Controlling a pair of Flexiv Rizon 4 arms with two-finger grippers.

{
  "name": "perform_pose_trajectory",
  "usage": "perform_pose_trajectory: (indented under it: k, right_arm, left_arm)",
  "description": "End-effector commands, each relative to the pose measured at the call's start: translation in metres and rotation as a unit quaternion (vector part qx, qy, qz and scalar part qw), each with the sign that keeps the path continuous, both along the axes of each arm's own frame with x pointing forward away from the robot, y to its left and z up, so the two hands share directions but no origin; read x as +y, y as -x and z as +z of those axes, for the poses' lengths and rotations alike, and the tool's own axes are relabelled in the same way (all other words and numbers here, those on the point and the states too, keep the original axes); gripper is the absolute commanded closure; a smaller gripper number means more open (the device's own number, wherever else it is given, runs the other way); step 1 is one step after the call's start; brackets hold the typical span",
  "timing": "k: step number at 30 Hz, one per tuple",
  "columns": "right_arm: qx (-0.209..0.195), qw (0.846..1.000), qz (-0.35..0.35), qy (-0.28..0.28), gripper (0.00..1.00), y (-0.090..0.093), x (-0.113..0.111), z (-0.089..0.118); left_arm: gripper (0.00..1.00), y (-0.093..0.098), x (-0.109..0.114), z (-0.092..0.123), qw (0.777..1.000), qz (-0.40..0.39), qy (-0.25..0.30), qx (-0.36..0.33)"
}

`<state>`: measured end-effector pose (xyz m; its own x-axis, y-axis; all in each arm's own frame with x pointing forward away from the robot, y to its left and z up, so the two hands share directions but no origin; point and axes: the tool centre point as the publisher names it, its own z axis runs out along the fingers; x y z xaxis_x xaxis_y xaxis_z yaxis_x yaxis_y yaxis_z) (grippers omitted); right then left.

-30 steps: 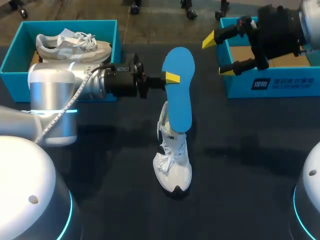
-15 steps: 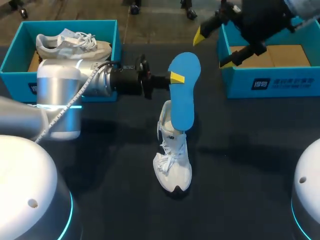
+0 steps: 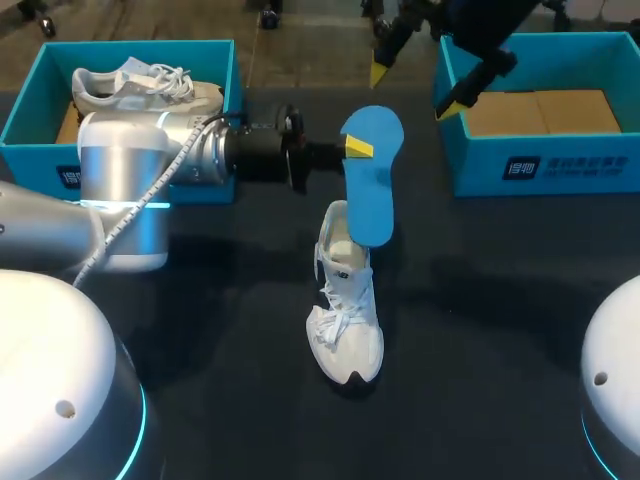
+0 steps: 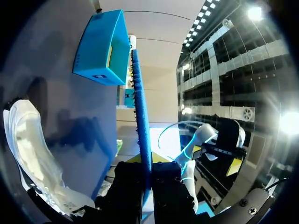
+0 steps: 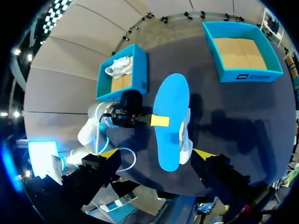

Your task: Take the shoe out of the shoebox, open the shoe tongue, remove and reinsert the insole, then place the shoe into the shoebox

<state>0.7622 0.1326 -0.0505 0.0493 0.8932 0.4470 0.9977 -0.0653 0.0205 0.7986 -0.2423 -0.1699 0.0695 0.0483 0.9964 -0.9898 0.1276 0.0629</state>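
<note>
The dark table (image 3: 480,330) carries 2 teal shoeboxes. The left shoebox (image 3: 30,110) holds a second white sneaker (image 3: 150,88) and shows a small white mark on its front wall, mostly hidden by the left arm (image 3: 130,190). The right shoebox (image 3: 545,165) has a bare cardboard floor and a white printed label (image 3: 520,167) on its front wall. Between them, near the table's middle, the white shoe (image 3: 345,310) stands on its sole, toe toward the robot, laces up, outside either box. The blue insole (image 3: 370,180) hangs above its heel opening, tilted, lower end over the opening; contact cannot be told. The left gripper (image 3: 352,150) pinches the insole's upper part edge-on between its 2 yellow-tipped fingers. The right gripper (image 3: 413,90) hovers high, by the right box's left wall in the head view, fingers spread wide and holding nothing.
</note>
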Motion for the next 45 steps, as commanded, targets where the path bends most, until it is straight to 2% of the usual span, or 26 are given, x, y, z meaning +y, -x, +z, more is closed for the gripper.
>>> perform_pose_trajectory:
  k: [1, 6, 15, 32, 34, 45]
  right_arm:
    - [0.024, 0.990, 0.004, 0.142, 0.00, -0.010, 0.009, -0.002]
    - [0.030, 0.981, -0.004, 0.192, 0.00, -0.016, 0.015, -0.009]
    - [0.008, 0.974, -0.015, 0.227, 0.00, -0.031, 0.013, -0.021]
    - [0.002, 0.974, -0.013, 0.228, 0.00, -0.034, 0.012, -0.022]
    - [-0.018, 0.982, -0.003, 0.190, 0.00, -0.037, 0.009, -0.024]
    - [-0.058, 0.990, 0.024, 0.126, 0.00, -0.042, -0.016, -0.020]
  left_arm:
    - [1.00, 0.002, -0.001, 0.002, 1.000, 0.003, -0.002, 0.000]
    - [1.00, 0.002, -0.001, 0.002, 1.000, 0.003, -0.002, 0.000]
    - [1.00, 0.002, -0.001, 0.002, 1.000, 0.003, -0.002, 0.000]
    - [1.00, 0.002, -0.001, 0.002, 1.000, 0.003, -0.002, 0.000]
    - [1.00, 0.002, -0.001, 0.002, 1.000, 0.003, -0.002, 0.000]
    - [1.00, 0.002, -0.001, 0.002, 1.000, 0.003, -0.002, 0.000]
